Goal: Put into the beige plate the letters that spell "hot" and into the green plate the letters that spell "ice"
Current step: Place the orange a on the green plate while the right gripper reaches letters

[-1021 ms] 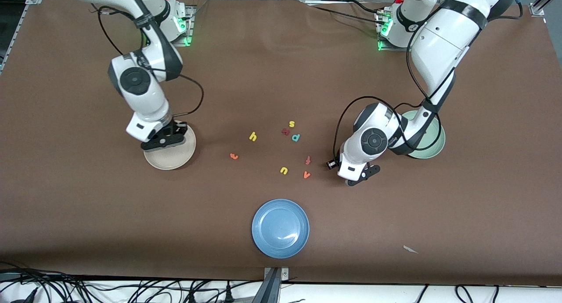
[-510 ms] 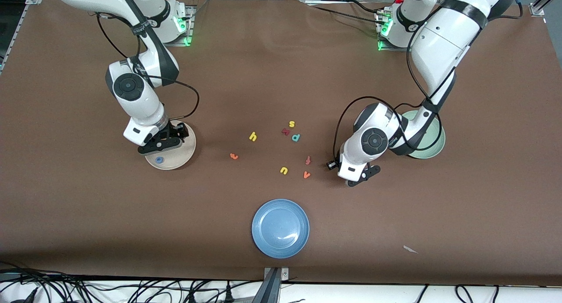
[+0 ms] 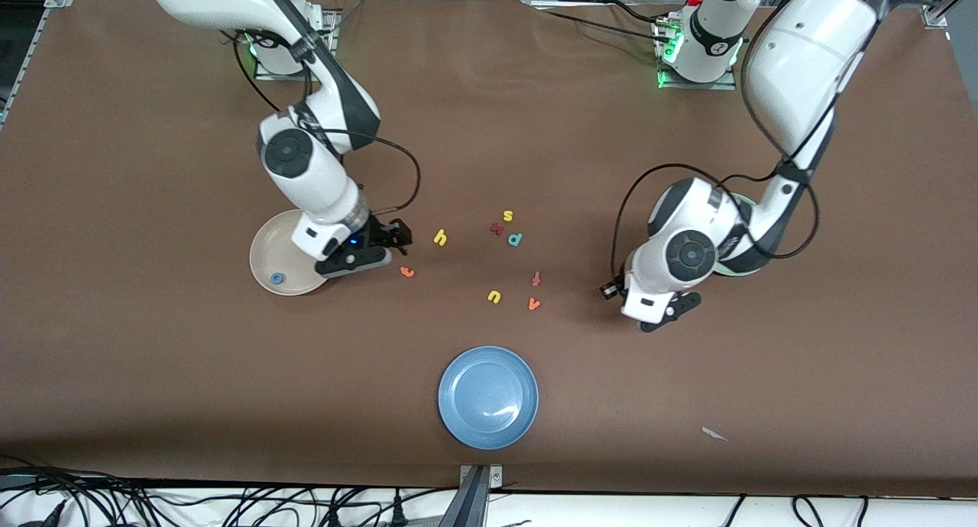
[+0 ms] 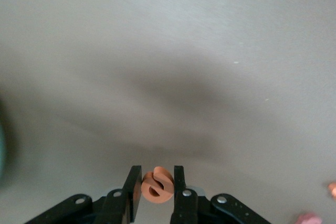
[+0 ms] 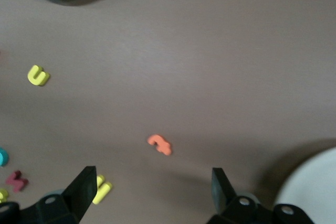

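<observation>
Beige plate (image 3: 269,246), toward right arm's end of table (image 3: 153,359): holds blue o (image 3: 277,278) only, near the rim closest to front cam. Green plate (image 3: 735,269): mostly hidden under left arm, contents can't tell. Blue plate (image 3: 487,396), nearest front cam: nothing in it.

Right gripper (image 3: 382,248) just beside beige plate, over bare table betw. plate and orange t (image 3: 407,271); fingers (image 5: 84,188) wide apart, nothing held. Yellow h (image 3: 440,237) on table near it.

Left gripper (image 4: 157,184) up over table near green plate; fingers clamped on orange e (image 4: 157,184).

Other letters loose mid-table: yellow u (image 3: 494,296), orange v (image 3: 534,304), teal p (image 3: 515,239).
</observation>
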{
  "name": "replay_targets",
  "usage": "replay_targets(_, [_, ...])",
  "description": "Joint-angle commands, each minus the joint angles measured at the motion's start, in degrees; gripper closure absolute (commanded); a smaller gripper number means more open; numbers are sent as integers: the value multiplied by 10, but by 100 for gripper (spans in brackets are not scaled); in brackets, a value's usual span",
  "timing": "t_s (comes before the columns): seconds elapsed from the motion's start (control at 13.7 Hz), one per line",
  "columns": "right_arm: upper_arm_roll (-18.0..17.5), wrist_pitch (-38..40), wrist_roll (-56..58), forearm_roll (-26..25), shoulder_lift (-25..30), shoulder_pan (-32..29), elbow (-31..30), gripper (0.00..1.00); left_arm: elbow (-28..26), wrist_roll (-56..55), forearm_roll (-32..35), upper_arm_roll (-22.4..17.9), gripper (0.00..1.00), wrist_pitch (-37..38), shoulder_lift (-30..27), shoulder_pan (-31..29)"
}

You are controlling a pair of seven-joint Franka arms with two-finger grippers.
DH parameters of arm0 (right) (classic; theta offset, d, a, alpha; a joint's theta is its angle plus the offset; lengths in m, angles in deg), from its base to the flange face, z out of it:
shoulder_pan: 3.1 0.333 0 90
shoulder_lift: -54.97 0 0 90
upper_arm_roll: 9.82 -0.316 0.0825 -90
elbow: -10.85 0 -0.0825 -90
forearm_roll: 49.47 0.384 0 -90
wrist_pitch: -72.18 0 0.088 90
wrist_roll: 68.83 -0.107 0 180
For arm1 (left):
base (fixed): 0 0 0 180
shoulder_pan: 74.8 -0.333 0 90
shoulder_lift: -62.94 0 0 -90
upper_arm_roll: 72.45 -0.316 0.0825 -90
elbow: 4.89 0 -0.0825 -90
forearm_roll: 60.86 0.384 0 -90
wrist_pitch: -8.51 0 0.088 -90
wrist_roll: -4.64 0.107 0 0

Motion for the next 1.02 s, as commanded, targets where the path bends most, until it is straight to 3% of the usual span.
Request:
replay_targets(0.0, [24,2,-9,7,-67,30,67,4,-20,116,-57,4,82,91,-72,-46])
replay_targets(0.29, [41,-11,-19,-3,-98,49,80,4,-42,268,-69,6,84,229,-129,-122])
replay_targets(0.58, [58,-23,-30,-19,-116,75,74,6,-156,434,-75,6,89,224,-196,-235])
replay_targets(0.73, [63,-30,-30,-26,-122,78,70,10,-213,475,-74,6,89,155,-195,-272])
replay_targets(0.95, [65,-39,-30,-27,-127,80,65,18,-335,482,-68,5,88,-36,-191,-282])
